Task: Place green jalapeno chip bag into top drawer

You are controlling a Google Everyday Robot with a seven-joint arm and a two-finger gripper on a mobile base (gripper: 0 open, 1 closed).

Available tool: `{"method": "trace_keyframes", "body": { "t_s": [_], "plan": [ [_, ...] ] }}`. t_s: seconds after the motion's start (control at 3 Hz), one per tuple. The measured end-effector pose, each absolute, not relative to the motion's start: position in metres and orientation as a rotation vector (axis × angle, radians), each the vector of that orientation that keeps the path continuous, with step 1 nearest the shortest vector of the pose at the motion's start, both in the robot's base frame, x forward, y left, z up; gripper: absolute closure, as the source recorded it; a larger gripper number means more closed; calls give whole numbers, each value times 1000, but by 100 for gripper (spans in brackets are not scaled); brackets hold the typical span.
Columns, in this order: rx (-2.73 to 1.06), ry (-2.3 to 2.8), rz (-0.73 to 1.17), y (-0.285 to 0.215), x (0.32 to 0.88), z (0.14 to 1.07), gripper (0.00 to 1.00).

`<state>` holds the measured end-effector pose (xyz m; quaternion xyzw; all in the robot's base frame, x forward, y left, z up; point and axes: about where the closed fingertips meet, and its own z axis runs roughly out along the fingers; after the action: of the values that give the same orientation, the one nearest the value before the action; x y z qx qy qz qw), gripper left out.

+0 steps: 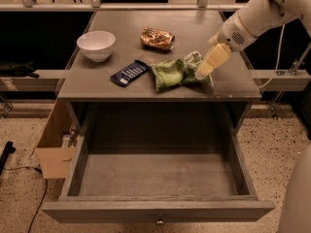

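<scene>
The green jalapeno chip bag lies crumpled on the tabletop, near its front edge, right of centre. My gripper hangs from the white arm at the upper right, its cream fingers pointing down-left at the bag's right end, close to or touching it. The top drawer is pulled fully open below the table, its inside bare, with a small round knob on its front.
A white bowl stands at the table's left. A brown-gold crinkled can lies at the back centre. A flat dark-blue packet lies left of the green bag. A cardboard box sits on the floor at left.
</scene>
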<state>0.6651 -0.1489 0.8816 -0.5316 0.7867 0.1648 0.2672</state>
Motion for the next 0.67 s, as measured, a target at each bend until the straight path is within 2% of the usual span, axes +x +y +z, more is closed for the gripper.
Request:
{"method": "trace_keyframes", "body": {
  "t_s": [0.33,0.67],
  "plan": [
    [-1467,2163,476,-123,668,846,0],
    [-1470,2162,478,-122,668,845,0]
  ]
}}
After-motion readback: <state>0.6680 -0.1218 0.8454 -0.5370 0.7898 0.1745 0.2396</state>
